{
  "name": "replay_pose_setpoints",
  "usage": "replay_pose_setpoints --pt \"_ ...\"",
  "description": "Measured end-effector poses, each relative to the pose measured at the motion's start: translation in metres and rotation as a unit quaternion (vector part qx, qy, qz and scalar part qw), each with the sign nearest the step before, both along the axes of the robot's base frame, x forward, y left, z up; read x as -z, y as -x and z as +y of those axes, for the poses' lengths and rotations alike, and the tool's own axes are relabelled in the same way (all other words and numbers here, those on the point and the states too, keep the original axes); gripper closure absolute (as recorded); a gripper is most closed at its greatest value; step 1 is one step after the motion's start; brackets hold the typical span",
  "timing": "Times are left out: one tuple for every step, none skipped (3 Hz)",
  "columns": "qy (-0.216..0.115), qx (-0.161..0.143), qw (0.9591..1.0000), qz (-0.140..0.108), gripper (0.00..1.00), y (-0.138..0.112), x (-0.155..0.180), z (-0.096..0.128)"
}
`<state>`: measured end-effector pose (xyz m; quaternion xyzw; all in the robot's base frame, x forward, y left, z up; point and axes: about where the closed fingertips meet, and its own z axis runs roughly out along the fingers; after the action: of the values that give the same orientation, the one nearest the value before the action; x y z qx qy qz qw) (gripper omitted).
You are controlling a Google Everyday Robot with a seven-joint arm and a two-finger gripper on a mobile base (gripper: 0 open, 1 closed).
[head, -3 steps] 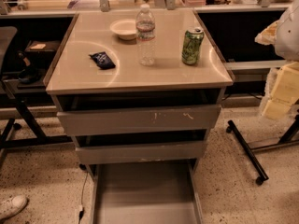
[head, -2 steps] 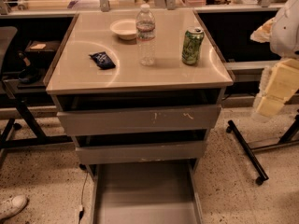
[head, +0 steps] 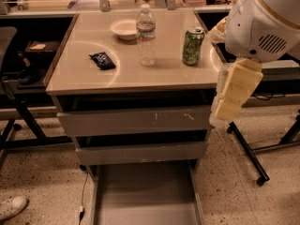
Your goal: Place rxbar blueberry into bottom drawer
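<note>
The rxbar blueberry [head: 102,60], a small dark navy wrapper, lies flat on the left part of the beige cabinet top [head: 84,78]. The bottom drawer [head: 145,196] is pulled open at floor level, and its grey floor is bare. My arm's white housing [head: 267,18] fills the upper right. My gripper [head: 234,93], a cream-coloured piece, hangs below it beside the cabinet's right front corner. It is far right of the bar and holds nothing that I can see.
A clear water bottle [head: 146,35], a green soda can [head: 192,46] and a white bowl [head: 124,29] stand on the top. Two shallower grey drawers [head: 136,121] sit above the open one. A chair [head: 7,46] is on the left, a wheeled stand leg [head: 248,156] on the right, and a shoe [head: 11,206] at lower left.
My arm and gripper have moved in from the right edge, leftward towards the cabinet's right corner. The bar and the other objects have not moved.
</note>
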<state>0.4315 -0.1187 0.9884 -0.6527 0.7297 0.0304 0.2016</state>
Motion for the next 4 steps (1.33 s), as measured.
replay_pose_setpoints --pt "-0.008 -0.005 1.0 0.001 0.0 0.003 -0.002 0.006" --pt "-0.014 0.01 0.9998 -0.007 0.0 -0.001 0.004 0.015" --pt "-0.043 0.018 0.9987 -0.02 0.0 -0.003 0.013 0.068" --pt "-0.048 -0.002 0.9974 -0.053 0.0 -0.008 0.002 0.133"
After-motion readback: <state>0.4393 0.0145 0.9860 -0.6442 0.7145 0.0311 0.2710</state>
